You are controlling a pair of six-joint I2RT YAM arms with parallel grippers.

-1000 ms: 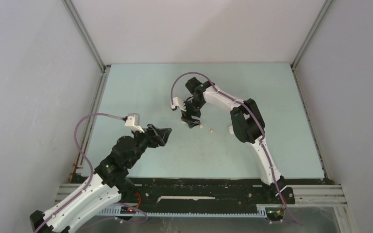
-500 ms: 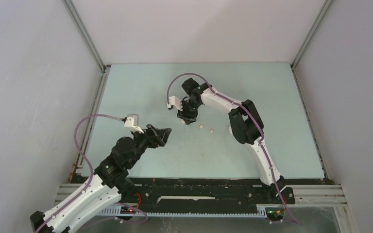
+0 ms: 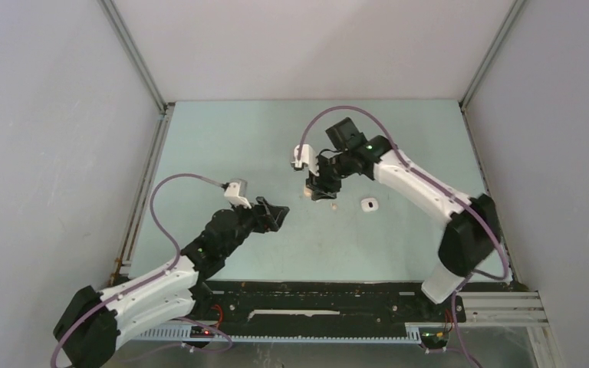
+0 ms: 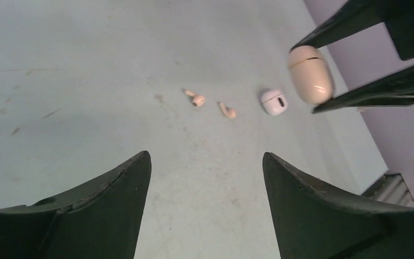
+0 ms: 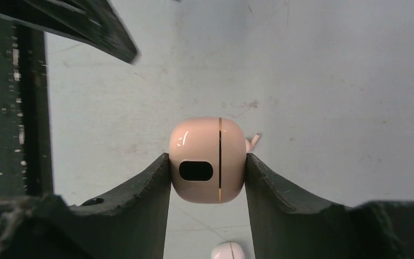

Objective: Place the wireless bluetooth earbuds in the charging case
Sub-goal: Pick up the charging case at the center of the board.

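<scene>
The right arm stretches in from its corner, elbow bent, wrist dipped toward the middle of the table. Its right gripper is clamped on the tan charging case, one finger pressed to each side, and the left wrist camera shows it off the surface. The case is closed, a thin seam running round it, so I can't see inside. The left arm lies low and angled toward the centre. The left gripper has its fingers spread wide and holds nothing. From that wrist you get the best look at the loose pieces. A tan earbud and a second tan earbud lie apart on the table, and the white case, lid down, sits just beyond them. The overhead view shows only one tan speck clearly. The right wrist view catches a tip of one bud behind the held case.
</scene>
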